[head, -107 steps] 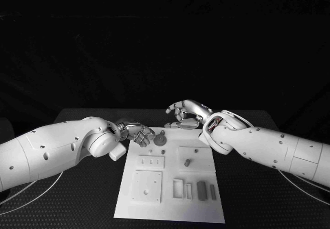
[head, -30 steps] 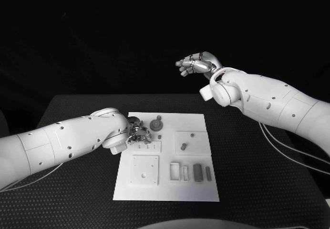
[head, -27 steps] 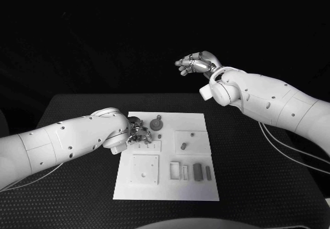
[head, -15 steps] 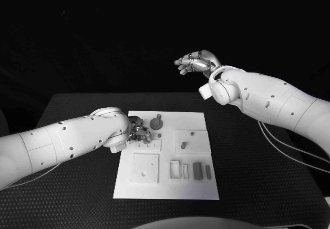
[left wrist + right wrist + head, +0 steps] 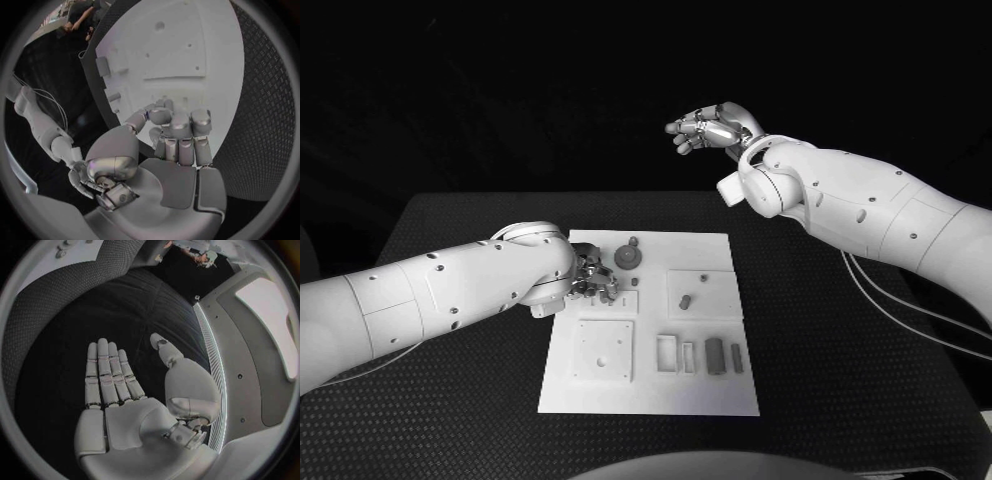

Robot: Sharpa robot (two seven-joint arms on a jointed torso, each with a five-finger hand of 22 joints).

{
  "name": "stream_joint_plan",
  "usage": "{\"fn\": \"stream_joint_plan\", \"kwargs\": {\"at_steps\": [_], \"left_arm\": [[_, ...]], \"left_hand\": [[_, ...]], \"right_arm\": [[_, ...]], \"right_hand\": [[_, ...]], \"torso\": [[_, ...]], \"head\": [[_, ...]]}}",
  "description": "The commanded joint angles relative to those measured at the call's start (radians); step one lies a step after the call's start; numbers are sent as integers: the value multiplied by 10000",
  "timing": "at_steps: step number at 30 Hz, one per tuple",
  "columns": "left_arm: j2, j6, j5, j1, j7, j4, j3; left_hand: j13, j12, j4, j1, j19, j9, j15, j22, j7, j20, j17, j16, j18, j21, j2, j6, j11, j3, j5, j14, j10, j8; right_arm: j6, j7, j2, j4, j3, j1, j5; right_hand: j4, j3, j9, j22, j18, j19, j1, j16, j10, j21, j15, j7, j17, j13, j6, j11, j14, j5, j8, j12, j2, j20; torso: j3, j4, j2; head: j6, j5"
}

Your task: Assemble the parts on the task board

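The white rectangular task board (image 5: 651,390) is lying mid-table on the black table (image 5: 473,335). The silver left hand (image 5: 593,280) is being held over the board's far-left corner, fingers curled, most likely on a small part. The silver right hand (image 5: 710,127) is being held high beyond the table's far edge, fingers apart and empty. Small grey parts (image 5: 718,357) are resting near the board's near-right corner.

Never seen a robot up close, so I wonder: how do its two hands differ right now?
The left hand is low at the white board, fingers curled; the right hand is raised beyond the table, away from the board, fingers straight and empty. Both are silver hands on white arms.
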Motion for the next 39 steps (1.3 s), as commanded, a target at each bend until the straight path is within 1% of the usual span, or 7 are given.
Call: {"fn": "stream_joint_plan", "kwargs": {"at_steps": [1,6,16,23,26,39], "left_arm": [[40,427,-119,-3,-56,-40,3],[101,402,-121,-28,-63,-101,1],[126,462,-162,-78,-50,-144,-1],[175,427,-165,-117,-67,-241,-1],[185,409,-184,-137,-65,-280,-1],[198,302,-227,-156,-44,-325,-1]], "left_hand": [[-12,35,213,-1,-54,48,-329,77,-750,-1005,-15,45,96,66,-80,1349,-91,588,-9,168,-58,12],[-20,41,223,-35,-52,70,-327,74,-749,-1002,-37,62,92,74,-70,1351,-91,626,-20,166,-57,3],[-30,49,231,-76,-53,95,-326,70,-748,-1000,-63,79,88,82,-70,1354,-89,659,-40,162,-57,-7],[-37,54,239,-103,-54,114,-325,67,-747,-999,-84,91,86,88,-67,1352,-88,682,-66,157,-57,-17],[-40,56,242,-113,-54,120,-325,66,-747,-999,-92,96,86,90,-67,1352,-88,689,-77,156,-57,-20],[-54,66,278,-166,-55,157,-324,59,-745,-998,-132,118,83,98,-51,1353,-86,719,-136,149,-58,-37]], "right_arm": [[155,54,17,0,3,2,-33],[156,55,23,3,3,2,-34],[159,60,30,23,3,1,-35],[159,62,26,69,3,0,-35],[157,64,26,78,3,0,-35],[161,68,22,87,3,-2,-35]], "right_hand": [[-17,-64,-14,-6,-1,-64,83,-44,48,-54,77,266,-11,-14,-62,-1,-6,56,67,-62,16,30],[-16,-69,-17,-5,-1,-70,85,-51,51,-60,81,267,-13,-26,-62,0,-7,55,68,-66,18,32],[-14,-76,-22,-3,-1,-77,88,-62,56,-69,85,266,-16,-42,-62,1,-11,55,70,-72,21,35],[-9,-83,-25,-2,-2,-82,86,-69,59,-75,89,266,-18,-55,-62,2,-12,54,72,-77,24,38],[-8,-85,-26,-1,-1,-84,86,-72,60,-77,90,266,-19,-60,-61,2,-13,54,73,-79,25,39],[-4,-96,-33,0,-1,-96,88,-88,63,-91,95,266,-24,-84,-60,4,-20,55,76,-88,29,43]], "torso": [[-1,1,1],[1,0,4],[6,-8,2],[6,-2,2],[2,-2,0],[-2,3,-2]], "head": [[-12,-4],[-35,-4],[-41,-11],[-45,-18],[-39,-23],[-35,-29]]}}
